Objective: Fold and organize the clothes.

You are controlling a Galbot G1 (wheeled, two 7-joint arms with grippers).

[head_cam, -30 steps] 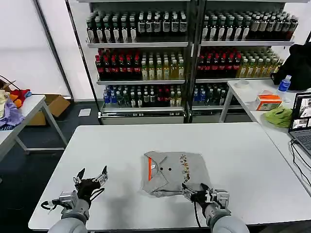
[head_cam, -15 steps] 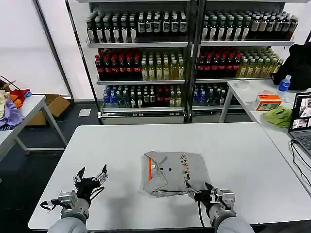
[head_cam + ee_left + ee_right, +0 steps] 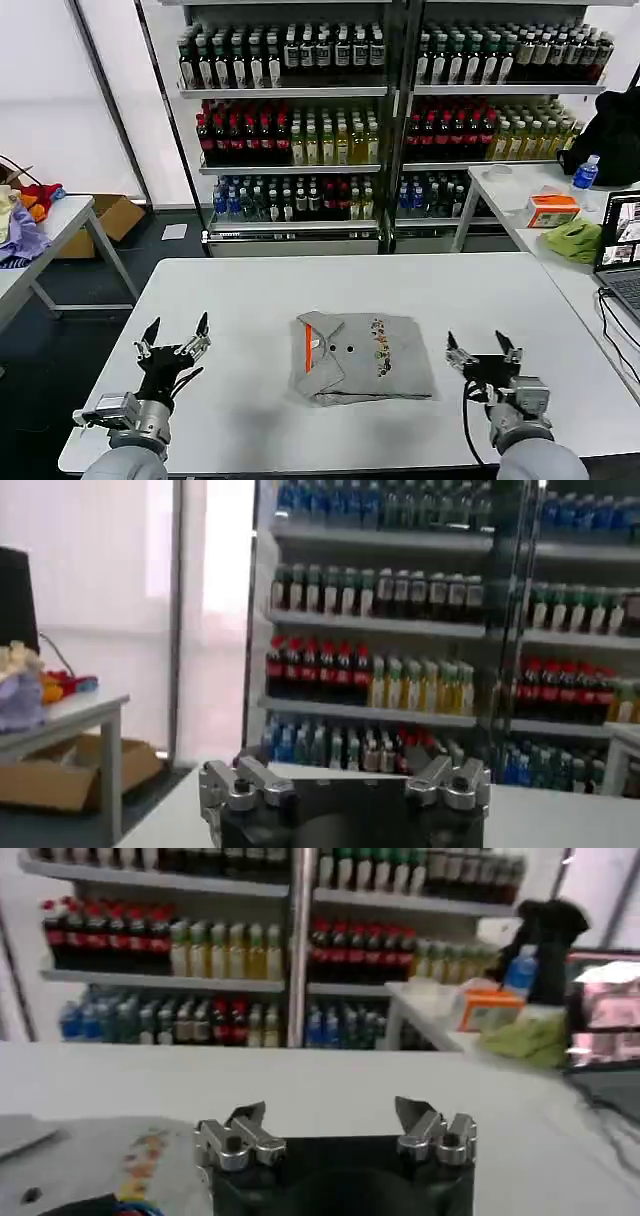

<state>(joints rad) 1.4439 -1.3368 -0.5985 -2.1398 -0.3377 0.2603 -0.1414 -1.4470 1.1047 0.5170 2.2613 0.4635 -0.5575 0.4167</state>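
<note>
A grey collared shirt (image 3: pixel 362 355) lies folded into a neat rectangle at the middle of the white table (image 3: pixel 520 300), with an orange inner neckband and a small multicoloured chest print facing up. A corner of it with the print (image 3: pixel 140 1153) also appears in the right wrist view. My right gripper (image 3: pixel 477 348) is raised just off the shirt's right edge, open and holding nothing. My left gripper (image 3: pixel 176 334) hovers open over the table's front left, well clear of the shirt. Both point toward the shelves.
Shelves of bottled drinks (image 3: pixel 380 110) stand behind the table. A side table on the right carries a laptop (image 3: pixel 620 250), an orange box (image 3: pixel 552 210), a green cloth (image 3: pixel 575 240) and a water bottle. Another table with coloured fabric (image 3: pixel 20 225) stands at far left.
My right gripper has left the shirt's front right corner and has swung right and up. The left gripper has lifted slightly. The shirt lies still.
</note>
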